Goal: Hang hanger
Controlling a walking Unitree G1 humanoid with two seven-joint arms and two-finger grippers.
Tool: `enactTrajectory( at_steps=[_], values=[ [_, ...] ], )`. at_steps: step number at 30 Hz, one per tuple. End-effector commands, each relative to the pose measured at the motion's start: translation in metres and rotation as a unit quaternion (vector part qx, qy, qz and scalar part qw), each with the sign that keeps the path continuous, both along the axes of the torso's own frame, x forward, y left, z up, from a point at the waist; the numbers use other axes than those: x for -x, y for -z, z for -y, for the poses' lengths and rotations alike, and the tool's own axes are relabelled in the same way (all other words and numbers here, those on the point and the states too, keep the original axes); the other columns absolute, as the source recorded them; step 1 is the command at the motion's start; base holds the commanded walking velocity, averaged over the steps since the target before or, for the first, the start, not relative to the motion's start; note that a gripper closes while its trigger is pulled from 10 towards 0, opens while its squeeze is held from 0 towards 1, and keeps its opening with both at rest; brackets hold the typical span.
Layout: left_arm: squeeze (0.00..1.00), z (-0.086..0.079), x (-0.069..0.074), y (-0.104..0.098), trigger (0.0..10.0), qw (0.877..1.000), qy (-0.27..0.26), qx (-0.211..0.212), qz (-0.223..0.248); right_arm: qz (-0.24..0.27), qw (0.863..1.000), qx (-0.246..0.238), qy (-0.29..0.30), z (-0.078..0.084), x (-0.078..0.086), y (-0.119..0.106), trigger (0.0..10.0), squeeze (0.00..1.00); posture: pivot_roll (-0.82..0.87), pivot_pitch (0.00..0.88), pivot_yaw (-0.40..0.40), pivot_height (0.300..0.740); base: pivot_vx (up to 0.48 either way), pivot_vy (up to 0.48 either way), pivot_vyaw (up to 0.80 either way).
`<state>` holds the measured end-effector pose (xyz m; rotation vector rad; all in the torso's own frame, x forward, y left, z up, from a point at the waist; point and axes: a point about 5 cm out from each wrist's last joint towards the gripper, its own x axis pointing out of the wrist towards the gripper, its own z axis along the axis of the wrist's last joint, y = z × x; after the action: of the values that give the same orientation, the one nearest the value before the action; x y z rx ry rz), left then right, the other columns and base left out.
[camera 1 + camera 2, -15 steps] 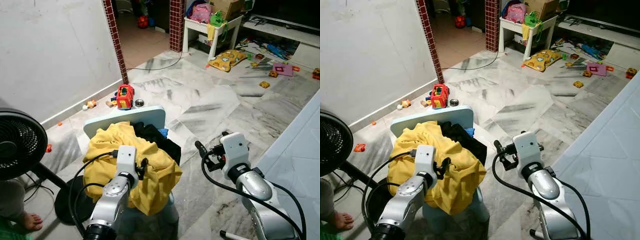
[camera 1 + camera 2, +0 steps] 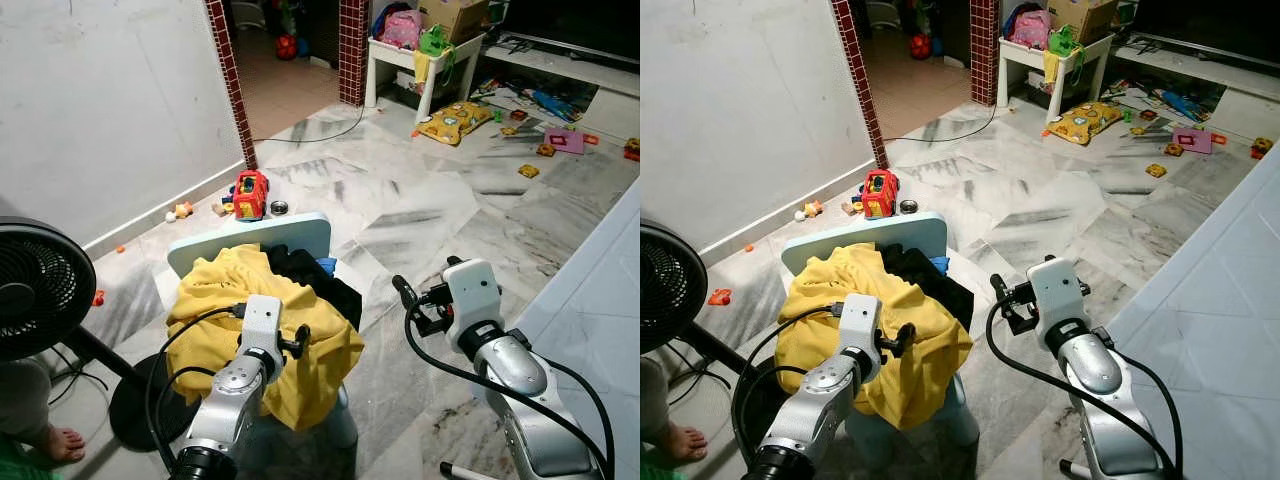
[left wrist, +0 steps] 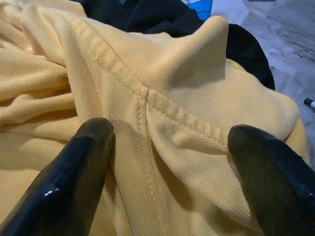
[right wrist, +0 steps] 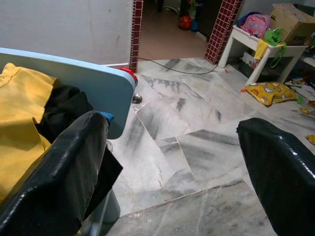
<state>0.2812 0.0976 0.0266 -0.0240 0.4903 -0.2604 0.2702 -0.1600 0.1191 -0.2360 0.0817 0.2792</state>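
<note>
A yellow shirt (image 2: 215, 300) lies heaped over a black garment (image 2: 312, 277) on a small light-blue chair (image 2: 292, 231). My left gripper (image 2: 294, 343) is open just above the shirt's right side. In the left wrist view its black fingers (image 3: 74, 177) straddle a collar seam of the yellow shirt (image 3: 162, 108). My right gripper (image 2: 408, 300) is open and hovers over the marble floor to the right of the chair, holding nothing. The right wrist view looks past the chair's edge (image 4: 74, 78). I can make out no hanger.
A black fan (image 2: 30, 290) stands at my left, with a person's bare foot (image 2: 58, 441) beside its base. A red toy truck (image 2: 250, 192) lies by the wall. Farther off are a white table (image 2: 420, 55), a yellow cushion (image 2: 455, 120) and scattered toys. A white surface (image 2: 600, 290) borders my right.
My left gripper has shifted slightly to the right over the yellow shirt. My right gripper has barely moved.
</note>
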Motion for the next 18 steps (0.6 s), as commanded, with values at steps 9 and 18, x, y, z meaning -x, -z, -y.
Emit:
enactTrajectory(
  at_steps=[9,18],
  values=[
    [0.0,-0.009,-0.003,0.015,0.0,0.999,0.006,-0.012,-0.029,0.002,1.0,0.005,-0.003,0.0,-0.002,0.001,10.0,0.0,-0.25,0.009,0.061,0.74,0.0,0.0,0.0],
    [0.0,-0.001,-0.005,0.016,0.0,0.999,0.025,-0.007,-0.024,0.004,1.0,0.007,0.0,0.0,-0.003,0.001,10.0,0.0,-0.25,0.0,0.065,0.74,0.0,0.0,0.0]
  ],
)
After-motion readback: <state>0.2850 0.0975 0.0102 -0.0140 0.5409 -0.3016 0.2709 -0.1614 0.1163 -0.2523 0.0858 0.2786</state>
